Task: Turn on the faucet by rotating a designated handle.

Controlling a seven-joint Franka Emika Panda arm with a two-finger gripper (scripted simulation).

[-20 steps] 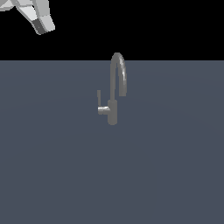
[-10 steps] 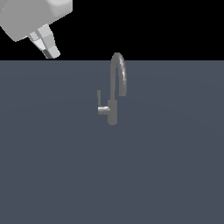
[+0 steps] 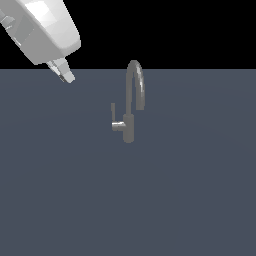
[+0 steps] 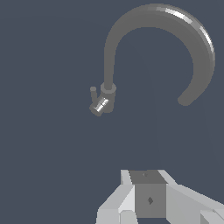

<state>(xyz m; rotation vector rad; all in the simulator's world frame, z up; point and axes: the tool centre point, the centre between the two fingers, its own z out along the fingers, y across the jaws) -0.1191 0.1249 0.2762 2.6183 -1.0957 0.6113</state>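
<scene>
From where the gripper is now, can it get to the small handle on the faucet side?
Probably yes. The gripper hangs apart from the faucet, on the exterior view's left, the side where the handle sticks out, and nothing stands between them.

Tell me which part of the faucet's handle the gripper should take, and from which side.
Probably the slim upright bar of the handle, not its short stub by the base. The bar stands clear of the faucet on the exterior view's left, the side where the gripper is, so come from there with the fingers either side of the bar.
</scene>
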